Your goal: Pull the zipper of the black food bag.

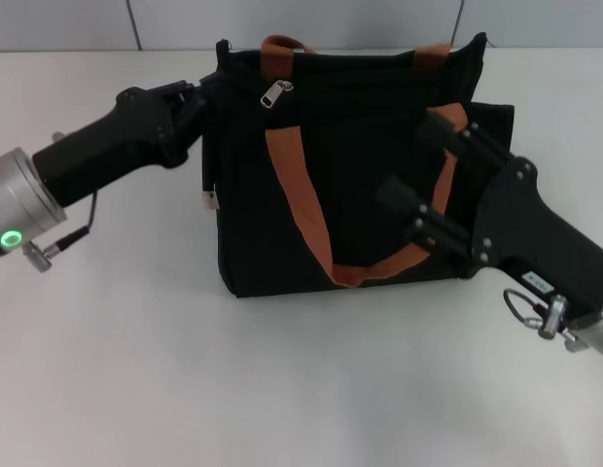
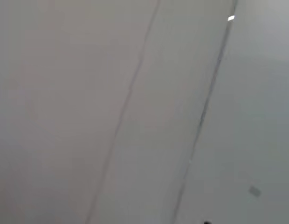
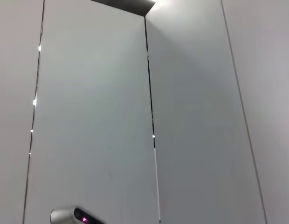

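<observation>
The black food bag (image 1: 360, 195) stands upright in the middle of the white table, with rust-brown handles (image 1: 292, 185). The silver zipper pull (image 1: 275, 93) hangs at the bag's top edge, near its left end. My left gripper (image 1: 206, 99) is at the bag's top left corner, touching the fabric a little left of the pull. My right gripper (image 1: 415, 156) is open and empty, in front of the bag's right side over the front handle. Neither wrist view shows the bag or a gripper.
The white table (image 1: 282, 389) spreads around the bag, and grey wall panels (image 1: 301, 24) run behind it. Both wrist views show pale panels with seams (image 2: 126, 107). A small grey device with a pink light (image 3: 74, 216) shows in the right wrist view.
</observation>
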Robot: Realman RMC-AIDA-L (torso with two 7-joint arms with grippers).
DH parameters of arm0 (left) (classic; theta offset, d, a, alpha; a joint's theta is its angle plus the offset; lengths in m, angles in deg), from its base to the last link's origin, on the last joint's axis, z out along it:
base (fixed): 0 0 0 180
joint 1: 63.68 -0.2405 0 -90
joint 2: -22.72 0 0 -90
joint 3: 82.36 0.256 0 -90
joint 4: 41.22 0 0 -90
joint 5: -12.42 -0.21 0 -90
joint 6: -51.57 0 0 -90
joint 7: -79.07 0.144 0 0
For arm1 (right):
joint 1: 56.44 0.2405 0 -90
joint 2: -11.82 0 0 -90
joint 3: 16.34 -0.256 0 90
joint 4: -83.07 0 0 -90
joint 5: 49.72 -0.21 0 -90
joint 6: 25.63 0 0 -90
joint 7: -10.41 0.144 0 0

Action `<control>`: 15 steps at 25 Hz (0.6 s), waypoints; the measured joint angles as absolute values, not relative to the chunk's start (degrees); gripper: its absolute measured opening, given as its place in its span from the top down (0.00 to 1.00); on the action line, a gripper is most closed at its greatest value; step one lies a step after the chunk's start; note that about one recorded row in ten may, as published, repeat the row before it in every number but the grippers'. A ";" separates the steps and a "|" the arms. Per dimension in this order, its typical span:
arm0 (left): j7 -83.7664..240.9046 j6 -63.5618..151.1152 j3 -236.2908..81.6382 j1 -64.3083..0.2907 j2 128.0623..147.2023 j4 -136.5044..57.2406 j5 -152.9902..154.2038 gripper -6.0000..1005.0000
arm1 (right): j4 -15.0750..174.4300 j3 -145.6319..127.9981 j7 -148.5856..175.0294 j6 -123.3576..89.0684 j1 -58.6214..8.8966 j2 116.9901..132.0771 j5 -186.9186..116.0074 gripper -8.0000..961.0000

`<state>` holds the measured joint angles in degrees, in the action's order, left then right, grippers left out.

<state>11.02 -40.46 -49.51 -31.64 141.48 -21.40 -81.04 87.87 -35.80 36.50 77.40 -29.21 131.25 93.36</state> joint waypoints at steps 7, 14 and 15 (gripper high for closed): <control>8.05 -40.27 -49.28 -32.24 141.35 -20.84 -79.89 0.95 | 87.53 -37.97 35.81 74.44 -28.38 131.34 93.37 0.21; 7.16 -43.01 -49.41 -31.99 141.47 -21.05 -79.85 0.95 | 88.25 -41.96 19.22 74.58 -25.87 131.32 93.36 0.21; 7.08 -43.65 -49.43 -31.99 141.50 -21.03 -79.85 0.95 | 88.25 -41.96 19.22 74.58 -25.87 131.32 93.36 0.21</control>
<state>7.08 -43.65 -49.43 -31.99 141.50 -21.03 -79.85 88.25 -41.96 19.22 74.58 -25.87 131.32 93.36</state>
